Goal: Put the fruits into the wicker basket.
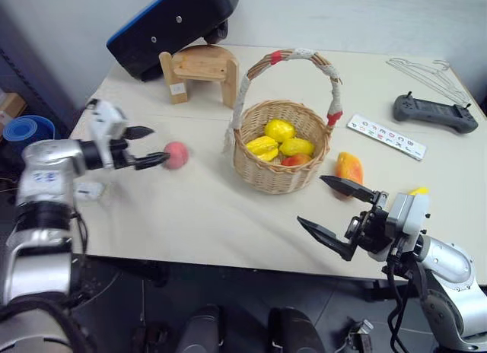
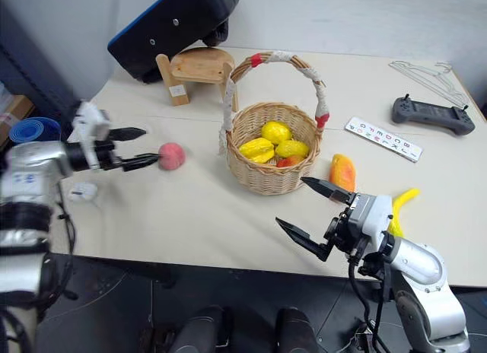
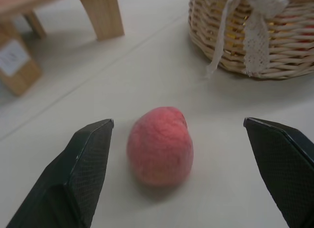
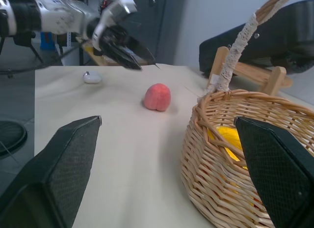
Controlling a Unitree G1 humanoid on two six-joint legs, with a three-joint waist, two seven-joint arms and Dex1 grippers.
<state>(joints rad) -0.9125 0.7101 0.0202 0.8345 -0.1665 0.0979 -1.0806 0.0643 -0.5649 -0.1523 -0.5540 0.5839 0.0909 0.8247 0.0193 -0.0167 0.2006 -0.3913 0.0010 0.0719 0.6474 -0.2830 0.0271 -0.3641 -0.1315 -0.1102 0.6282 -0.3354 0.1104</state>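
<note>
Judging by its fuzzy, felt-like skin, the peach [image 3: 160, 145] will be light and a little soft, not slippery and not fragile, so a gentle squeeze across its round middle should do; pressing hard would only dent it or roll it away. It lies on the pale surface [image 1: 205, 208], near the wicker basket [image 1: 280, 151] on my left side of it, but clear of its wall. My left pincer [image 1: 144, 146] stands wide, pointing at the peach with the tips just short of it. From the wrist, the fruit sits between my two fingers [image 3: 78, 174], a little nearer one of them, touching neither. I would go forward slightly and centre it before closing.

My right pincer [image 2: 310, 213] is also wide and holds nothing, hanging near the front edge of the surface just in front of the basket. The mango [image 2: 343, 171] lies just beside the basket on my right, and the banana [image 2: 402, 207] a little farther out. Yellow fruits [image 1: 278, 140] already lie inside the basket.
</note>
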